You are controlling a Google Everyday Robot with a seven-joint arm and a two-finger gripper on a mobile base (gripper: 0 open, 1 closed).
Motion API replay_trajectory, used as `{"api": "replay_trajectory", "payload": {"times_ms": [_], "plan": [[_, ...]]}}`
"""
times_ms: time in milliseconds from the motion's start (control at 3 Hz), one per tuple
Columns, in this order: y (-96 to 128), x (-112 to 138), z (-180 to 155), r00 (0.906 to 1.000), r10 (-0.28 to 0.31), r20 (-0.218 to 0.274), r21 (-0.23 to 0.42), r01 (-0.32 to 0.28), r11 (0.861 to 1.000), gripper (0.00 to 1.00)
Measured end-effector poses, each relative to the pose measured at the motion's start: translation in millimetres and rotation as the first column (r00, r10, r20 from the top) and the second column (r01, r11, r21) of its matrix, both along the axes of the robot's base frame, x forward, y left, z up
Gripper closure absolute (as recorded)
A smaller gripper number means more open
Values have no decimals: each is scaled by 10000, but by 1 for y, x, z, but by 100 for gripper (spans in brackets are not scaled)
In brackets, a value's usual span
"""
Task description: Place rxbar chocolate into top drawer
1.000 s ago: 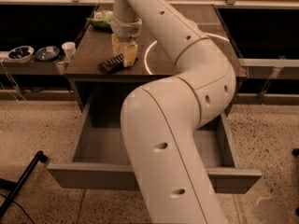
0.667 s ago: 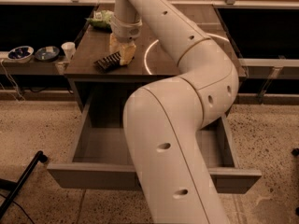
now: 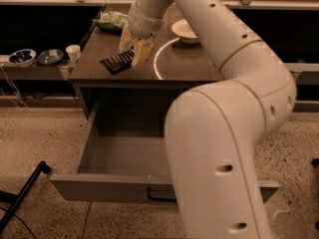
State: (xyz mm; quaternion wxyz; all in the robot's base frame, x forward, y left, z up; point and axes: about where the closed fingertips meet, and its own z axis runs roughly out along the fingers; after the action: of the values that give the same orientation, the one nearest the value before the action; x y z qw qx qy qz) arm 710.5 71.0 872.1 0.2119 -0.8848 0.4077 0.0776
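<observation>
The rxbar chocolate [image 3: 116,62], a flat dark wrapper with pale lettering, is tilted just above the front left part of the brown tabletop [image 3: 94,51]. My gripper [image 3: 133,50] reaches down from above and is shut on the bar's right end. The top drawer [image 3: 99,187] is pulled wide open below the tabletop. Its inside [image 3: 124,153] is bare, and its dark handle [image 3: 160,197] sits at the front centre. My large white arm [image 3: 224,133] hides the drawer's right half.
A green crinkly bag [image 3: 112,20] lies at the table's back left and a white bowl [image 3: 185,30] at the back. A low shelf to the left holds two blue bowls [image 3: 21,57] and a white cup [image 3: 73,52]. A black stand leg [image 3: 22,198] crosses the floor at the lower left.
My gripper has closed on the bar's end and lifted it slightly up and to the left off the tabletop. The drawer has not moved.
</observation>
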Motion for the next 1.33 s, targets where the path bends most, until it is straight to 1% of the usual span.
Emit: {"api": "replay_trajectory", "payload": {"times_ms": [333, 667, 1000, 1333], "plan": [[-15, -30, 23, 9993, -12, 372, 453, -5, 9990, 100], [-26, -58, 50, 9902, -542, 1289, 698, 454, 9965, 100], [-36, -89, 28, 9782, -1003, 1819, -418, 1097, 9931, 100], [-36, -92, 12, 9852, -828, 1502, -579, 923, 9940, 100]]}}
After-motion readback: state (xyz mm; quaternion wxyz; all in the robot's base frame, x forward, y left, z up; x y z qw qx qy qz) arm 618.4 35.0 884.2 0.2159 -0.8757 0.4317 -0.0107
